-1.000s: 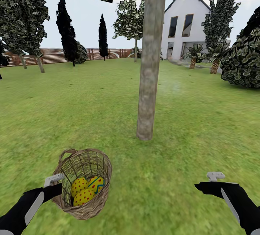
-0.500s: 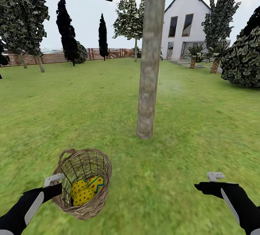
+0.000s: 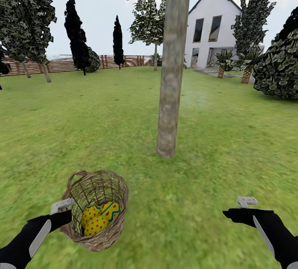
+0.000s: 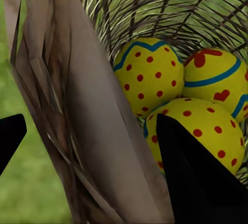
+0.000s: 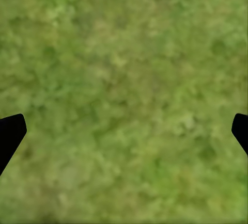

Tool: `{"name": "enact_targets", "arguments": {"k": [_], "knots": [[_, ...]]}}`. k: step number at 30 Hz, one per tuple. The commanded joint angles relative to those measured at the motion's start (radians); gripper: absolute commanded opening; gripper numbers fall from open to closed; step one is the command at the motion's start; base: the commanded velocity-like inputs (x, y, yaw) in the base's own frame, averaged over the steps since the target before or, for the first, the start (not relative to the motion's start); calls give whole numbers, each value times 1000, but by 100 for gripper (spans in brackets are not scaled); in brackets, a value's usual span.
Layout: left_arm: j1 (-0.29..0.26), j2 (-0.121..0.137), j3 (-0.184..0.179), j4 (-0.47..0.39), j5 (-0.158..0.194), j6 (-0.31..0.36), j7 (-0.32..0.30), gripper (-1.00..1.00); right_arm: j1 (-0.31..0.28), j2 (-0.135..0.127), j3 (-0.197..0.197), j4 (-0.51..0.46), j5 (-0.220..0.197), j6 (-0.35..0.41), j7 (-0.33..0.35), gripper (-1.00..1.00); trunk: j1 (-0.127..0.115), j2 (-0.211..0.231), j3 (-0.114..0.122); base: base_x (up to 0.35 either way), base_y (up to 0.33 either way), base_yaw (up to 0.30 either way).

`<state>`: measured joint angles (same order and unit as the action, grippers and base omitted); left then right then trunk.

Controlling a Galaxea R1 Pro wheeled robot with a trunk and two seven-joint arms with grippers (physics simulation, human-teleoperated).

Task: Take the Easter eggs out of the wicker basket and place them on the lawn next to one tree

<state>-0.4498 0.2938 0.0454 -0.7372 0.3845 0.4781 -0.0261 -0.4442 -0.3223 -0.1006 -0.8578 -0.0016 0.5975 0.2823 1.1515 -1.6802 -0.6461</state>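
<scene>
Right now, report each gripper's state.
Left gripper: shut on the brown woven wicker basket wall.
Right gripper: open, empty, over green grass.

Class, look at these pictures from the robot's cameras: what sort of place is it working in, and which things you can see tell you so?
Most likely a home garden or back yard. A wide lawn of short grass runs back to a brown slatted fence, a white house stands behind, and a thick tree trunk rises from the grass close by.
</scene>
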Motion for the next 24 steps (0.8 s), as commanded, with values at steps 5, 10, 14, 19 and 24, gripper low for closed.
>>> {"name": "enact_targets", "arguments": {"k": [5,10,14,19,24], "knots": [[-1,-5,11,-9,29,8,-13,-100,-1,0,-2,-1,0,5,5,100,19,-36,-17,0,0,0],[-1,-1,8,-23,27,-2,-20,-100,-1,0,20,20,0,4,3,100,38,-71,-32,0,0,0],[0,7,17,-24,25,7,-161,-100,0,0,22,20,0,4,3,100,54,-99,-45,0,0,0],[0,21,19,-17,25,11,-221,-100,0,0,22,20,0,4,3,100,73,-134,-61,0,0,0],[-1,21,18,-23,21,14,-219,-100,0,0,22,20,0,4,4,100,92,-169,-76,0,0,0]]}}
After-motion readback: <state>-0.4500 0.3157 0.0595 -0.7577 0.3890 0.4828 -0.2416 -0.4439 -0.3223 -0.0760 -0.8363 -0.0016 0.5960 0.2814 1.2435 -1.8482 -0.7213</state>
